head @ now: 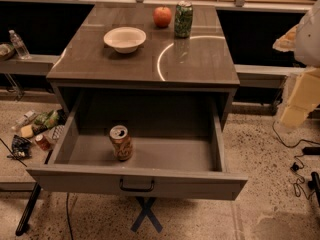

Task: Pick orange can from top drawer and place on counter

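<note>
The orange can [121, 142] stands upright inside the open top drawer [75, 180], left of the middle and near the front panel. The drawer is pulled fully out, and its dark bar handle [136, 185] faces me. The counter [205, 64] above it is glossy grey-brown with a thin white circular line [161, 59]. My arm comes in at the right edge, and its pale gripper [292, 115] hangs beside the cabinet, well right of the drawer and far from the can.
On the counter stand a white bowl [125, 38], a red apple [162, 16] and a green patterned can [183, 19]. Snack packets and a small can [35, 131] litter the floor at left. Cables [300, 166] lie on the floor at right.
</note>
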Robot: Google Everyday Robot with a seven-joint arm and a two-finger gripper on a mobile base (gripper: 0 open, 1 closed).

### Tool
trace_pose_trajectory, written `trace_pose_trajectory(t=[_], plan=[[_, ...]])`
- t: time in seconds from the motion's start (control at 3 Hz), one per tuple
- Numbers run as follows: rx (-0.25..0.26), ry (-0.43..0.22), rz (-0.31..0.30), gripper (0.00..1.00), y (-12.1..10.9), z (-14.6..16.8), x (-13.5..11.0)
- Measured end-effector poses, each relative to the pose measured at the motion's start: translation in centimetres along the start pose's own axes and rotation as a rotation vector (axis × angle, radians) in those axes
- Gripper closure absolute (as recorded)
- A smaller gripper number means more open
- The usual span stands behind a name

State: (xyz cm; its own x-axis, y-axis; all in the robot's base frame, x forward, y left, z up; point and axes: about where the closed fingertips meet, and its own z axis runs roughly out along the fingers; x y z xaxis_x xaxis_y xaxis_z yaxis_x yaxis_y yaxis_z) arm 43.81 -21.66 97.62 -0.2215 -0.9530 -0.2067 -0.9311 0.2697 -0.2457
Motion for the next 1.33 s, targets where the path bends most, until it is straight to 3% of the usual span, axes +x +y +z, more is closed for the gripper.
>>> trace_pose_trajectory(t=[0.33,0.67,1.0,1.33], plan=[[0.0,0.0,0.0,0.0,0.0,0.0,0.0],[-0.017,-0.086,0.006,0.0,0.3,1.2,-1.5],[-0.07,-0.29,0.056,0.0,1.4,5.4,-5.6],[-0.118,-0.507,0.073,0.0,2.6,9.0,-11.2]])
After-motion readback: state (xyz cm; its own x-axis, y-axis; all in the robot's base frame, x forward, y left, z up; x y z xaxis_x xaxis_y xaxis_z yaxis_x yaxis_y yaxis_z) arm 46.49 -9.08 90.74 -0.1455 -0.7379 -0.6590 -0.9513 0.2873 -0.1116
